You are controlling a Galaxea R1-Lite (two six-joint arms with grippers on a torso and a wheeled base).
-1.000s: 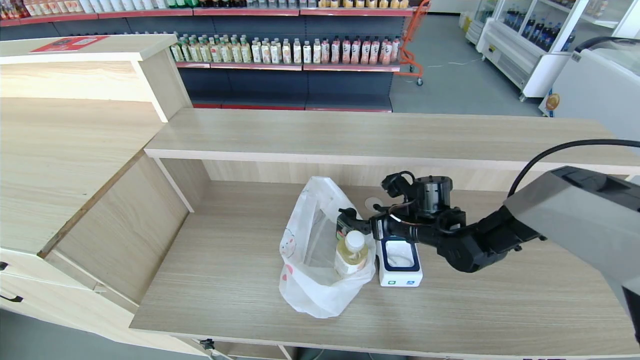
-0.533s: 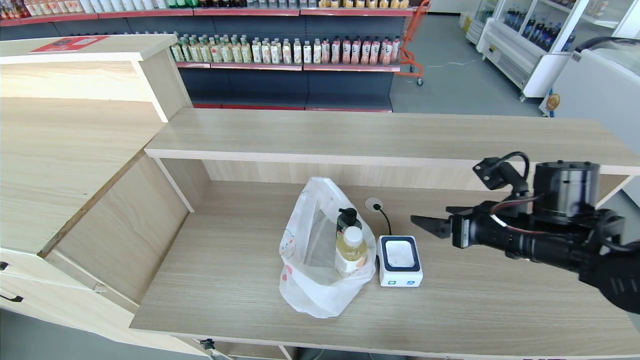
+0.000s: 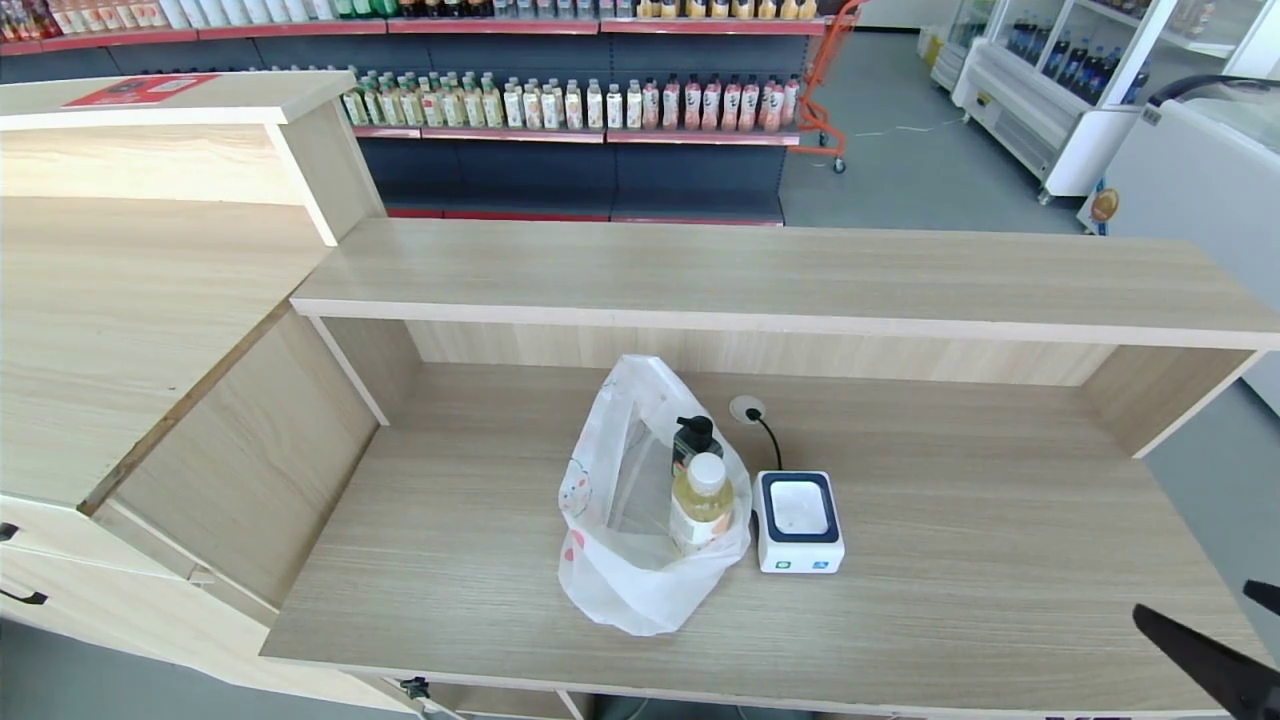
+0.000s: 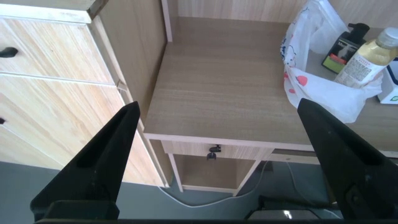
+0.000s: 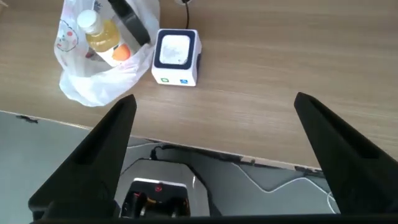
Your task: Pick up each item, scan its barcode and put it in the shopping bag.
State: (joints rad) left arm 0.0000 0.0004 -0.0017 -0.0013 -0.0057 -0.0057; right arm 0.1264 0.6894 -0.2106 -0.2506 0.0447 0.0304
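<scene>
A white plastic shopping bag [image 3: 620, 540] stands open on the wooden counter [image 3: 950, 560]. Inside it are a yellow drink bottle [image 3: 702, 505] with a white cap and a dark pump bottle [image 3: 694, 440], both upright. The white barcode scanner [image 3: 798, 520] sits just right of the bag. My right gripper [image 3: 1190, 597] hangs open and empty at the counter's near right corner, far from the bag. In the right wrist view the scanner [image 5: 176, 56] and bag [image 5: 93, 74] lie beyond its spread fingers. My left gripper [image 4: 217, 115] is open and empty off the counter's near left edge, with the bag [image 4: 317, 84] beyond.
A raised ledge [image 3: 780, 280] runs along the back of the counter. A tall cabinet side [image 3: 240, 450] walls the left. The scanner's cable runs to a grommet [image 3: 747, 408]. Drawers [image 4: 56, 112] lie below left.
My right gripper has left the pump bottle in the bag and drawn back right and toward the near edge, open and empty.
</scene>
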